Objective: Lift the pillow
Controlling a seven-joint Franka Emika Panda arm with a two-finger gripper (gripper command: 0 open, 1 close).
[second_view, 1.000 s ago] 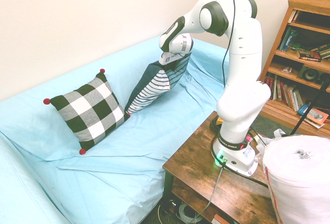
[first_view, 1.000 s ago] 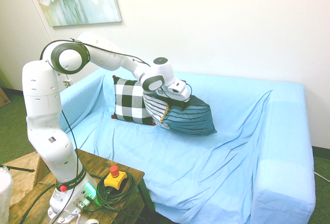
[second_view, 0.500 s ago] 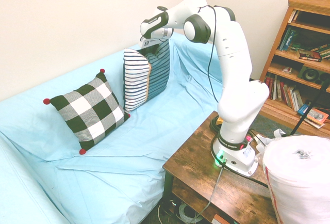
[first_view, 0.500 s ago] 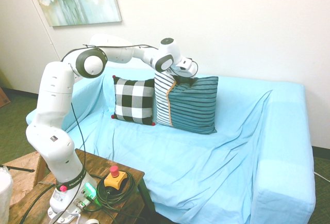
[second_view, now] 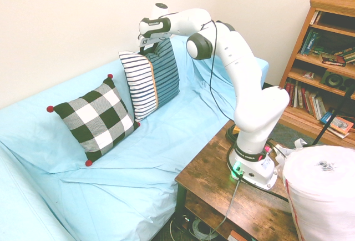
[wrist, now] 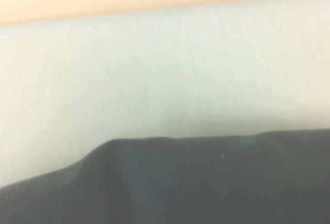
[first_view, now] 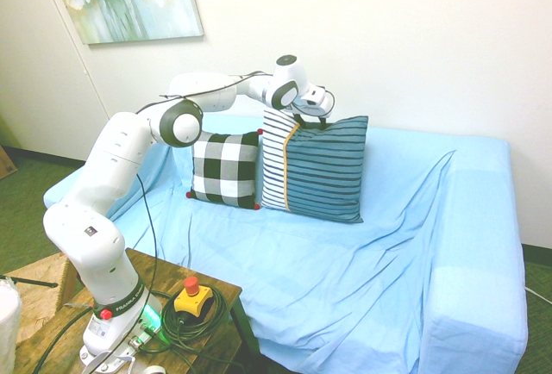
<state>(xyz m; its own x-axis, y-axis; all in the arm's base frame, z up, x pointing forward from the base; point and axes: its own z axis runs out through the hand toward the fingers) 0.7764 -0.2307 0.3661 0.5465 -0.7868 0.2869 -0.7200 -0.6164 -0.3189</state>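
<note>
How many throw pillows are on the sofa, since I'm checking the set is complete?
2: a striped pillow upright near the sofa's back, and a black-and-white checked pillow beside it. Others could be hidden behind them.

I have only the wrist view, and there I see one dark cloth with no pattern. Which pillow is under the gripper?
Observer: The blue striped pillow, with a white-striped panel on one side.
Operator: And the fingers, are they closed or apart?
Observer: Apart, at its top edge, in the first exterior view.
Operator: Is another pillow near?
Observer: Yes, a black-and-white checked pillow with red corner tassels, beside it on the sofa.
</note>
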